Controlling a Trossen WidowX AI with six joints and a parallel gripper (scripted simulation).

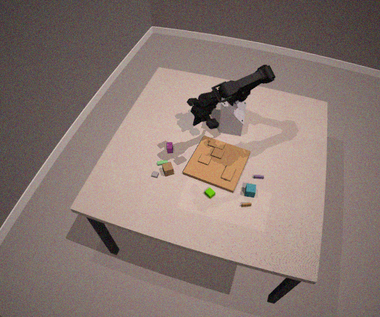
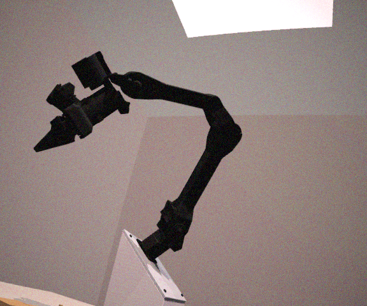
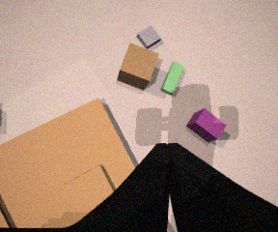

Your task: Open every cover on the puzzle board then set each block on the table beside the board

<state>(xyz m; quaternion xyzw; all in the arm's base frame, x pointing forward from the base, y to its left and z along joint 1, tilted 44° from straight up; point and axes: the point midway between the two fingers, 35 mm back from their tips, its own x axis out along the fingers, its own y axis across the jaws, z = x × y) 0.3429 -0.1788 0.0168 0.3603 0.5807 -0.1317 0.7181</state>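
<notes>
My gripper (image 1: 194, 123) (image 2: 35, 150) (image 3: 166, 153) is shut with nothing between its fingertips, high above the table behind the board. The tan puzzle board (image 1: 200, 173) (image 3: 47, 145) lies flat. Its same-coloured covers show as faint raised rectangles: one cover (image 1: 217, 152) near the middle, one cover (image 1: 204, 158) to the left, one cover (image 1: 228, 173) at the front right, and one (image 1: 216, 144) at the back. How far each is open cannot be told, and no block shows in a well.
Left of the board are a magenta block (image 1: 169, 147) (image 3: 206, 125), green bar (image 1: 161, 162) (image 3: 173, 77), brown cube (image 1: 167, 168) (image 3: 140, 63) and grey piece (image 1: 154, 174) (image 3: 149, 36). A bright green block (image 1: 210, 192) is in front; a teal cube (image 1: 250, 190), purple bar (image 1: 258, 176) and orange bar (image 1: 246, 205) are right.
</notes>
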